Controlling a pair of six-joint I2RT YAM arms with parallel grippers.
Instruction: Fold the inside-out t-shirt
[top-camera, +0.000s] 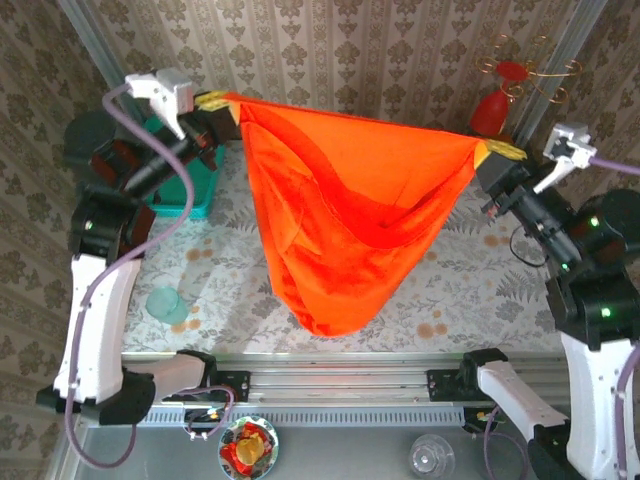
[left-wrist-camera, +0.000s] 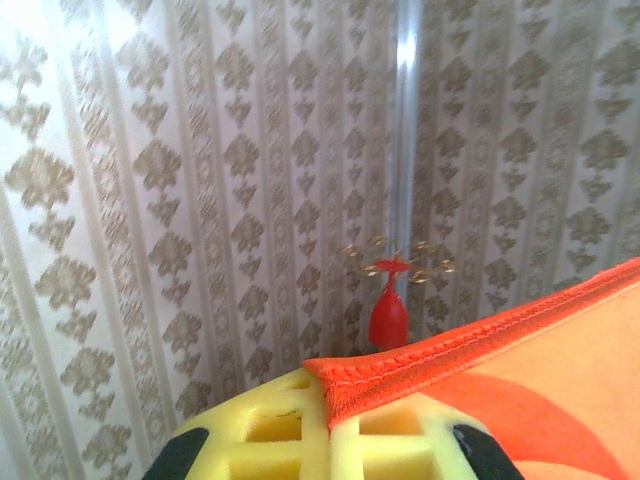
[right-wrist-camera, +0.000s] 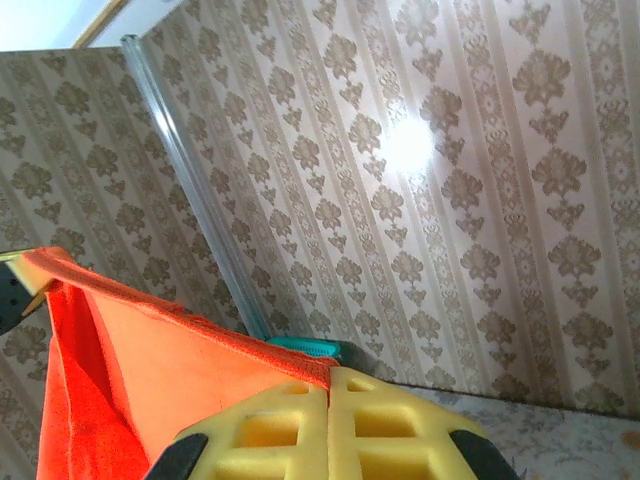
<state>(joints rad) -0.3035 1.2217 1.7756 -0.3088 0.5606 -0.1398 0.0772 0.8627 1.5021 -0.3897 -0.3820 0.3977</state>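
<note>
Left end effector (left-wrist-camera: 328, 440), right end effector (right-wrist-camera: 328, 405) — both pinch t-shirt (top-camera: 340, 210) corners; cloth hangs between.

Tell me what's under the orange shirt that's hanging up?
Below the hanging orange t-shirt you can see the flowery table, with the shirt's bottom tip near its front edge. The patch of table straight behind the cloth is covered, so anything lying there can't be seen.

We log the t-shirt (top-camera: 340, 210) strung between left gripper (top-camera: 213, 100) at 11 o'clock and right gripper (top-camera: 498, 151) at 2 o'clock, sagging over mid-table (top-camera: 480, 290). Ornament (top-camera: 490, 108) behind right gripper. Bin (top-camera: 200, 185) at 10 o'clock. Cup (top-camera: 165, 303) on table, 8 o'clock.
</note>
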